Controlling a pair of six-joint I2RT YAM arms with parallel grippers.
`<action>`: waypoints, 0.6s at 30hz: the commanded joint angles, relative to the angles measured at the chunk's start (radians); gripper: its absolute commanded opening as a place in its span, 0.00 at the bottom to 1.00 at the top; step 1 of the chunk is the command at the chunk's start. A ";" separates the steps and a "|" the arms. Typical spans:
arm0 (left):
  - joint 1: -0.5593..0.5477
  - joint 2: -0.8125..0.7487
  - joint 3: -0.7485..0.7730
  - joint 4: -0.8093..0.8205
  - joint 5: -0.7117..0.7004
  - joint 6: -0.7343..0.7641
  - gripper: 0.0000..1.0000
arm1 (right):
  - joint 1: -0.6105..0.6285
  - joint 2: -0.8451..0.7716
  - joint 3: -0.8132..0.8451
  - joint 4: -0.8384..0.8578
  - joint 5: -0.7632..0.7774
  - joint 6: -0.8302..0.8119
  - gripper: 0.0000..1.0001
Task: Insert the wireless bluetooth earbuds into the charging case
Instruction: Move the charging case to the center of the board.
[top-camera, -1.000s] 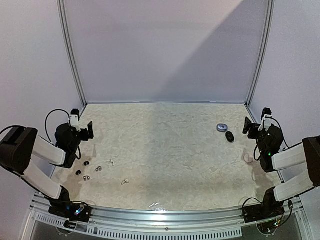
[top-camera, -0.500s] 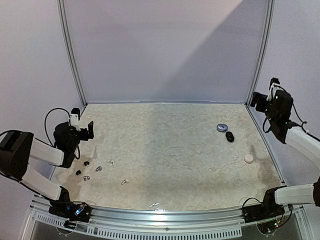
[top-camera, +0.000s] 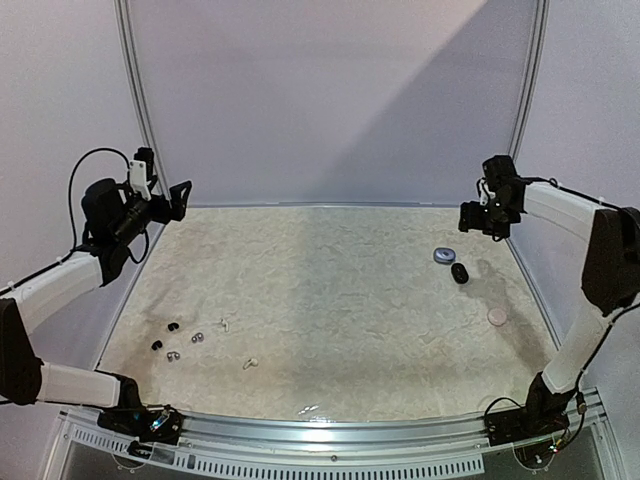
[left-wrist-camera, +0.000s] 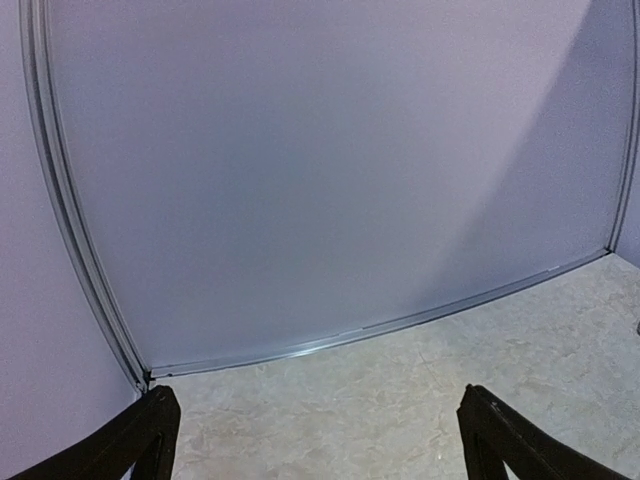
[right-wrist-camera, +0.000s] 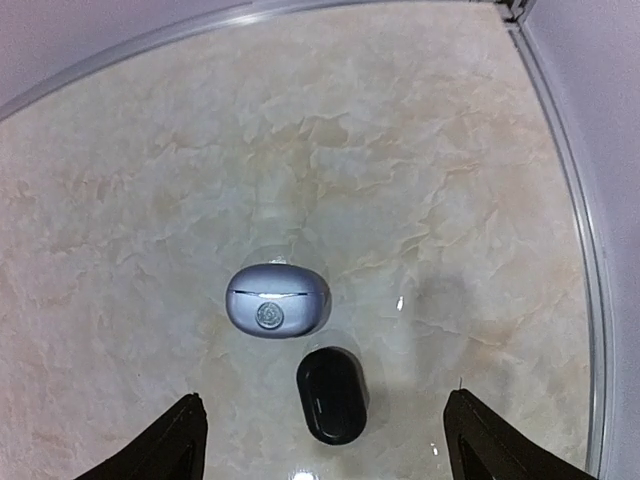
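Counter (top-camera: 340, 280): pale marbled top, walled at the back and both sides.

Earbuds, six, lying loose at about 8 o'clock on the counter in the top view, none inside a case; black pair (top-camera: 173, 327) furthest left; grey pair (top-camera: 197, 337) just beside them towards 3 o'clock; white pair (top-camera: 222, 324) split, one near the grey, the other further towards 5 o'clock.

Cases, three, at about 3 o'clock, well apart from the earbuds; grey case (top-camera: 444, 255), oval, seam line closed in the right wrist view; black case (top-camera: 459, 272) just beside it at its 5 o'clock, also looking shut; pale case (top-camera: 497, 316) further on towards 5 o'clock, standing alone.

Left gripper (top-camera: 183, 192): raised over the 10 o'clock corner, facing the back wall; jaws spread wide, nothing between them.

Right gripper (top-camera: 470, 218): raised at 2 o'clock, above the grey and black cases; jaws wide apart, holding nothing, touching neither case.
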 joint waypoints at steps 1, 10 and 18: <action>-0.020 0.020 0.059 -0.261 0.058 -0.015 0.99 | 0.022 0.207 0.178 -0.251 -0.014 0.017 0.82; -0.025 0.010 0.043 -0.276 0.140 0.090 0.99 | 0.027 0.384 0.287 -0.339 -0.028 0.001 0.75; -0.025 0.031 0.045 -0.227 0.165 0.099 0.99 | 0.033 0.486 0.435 -0.534 -0.037 0.010 0.73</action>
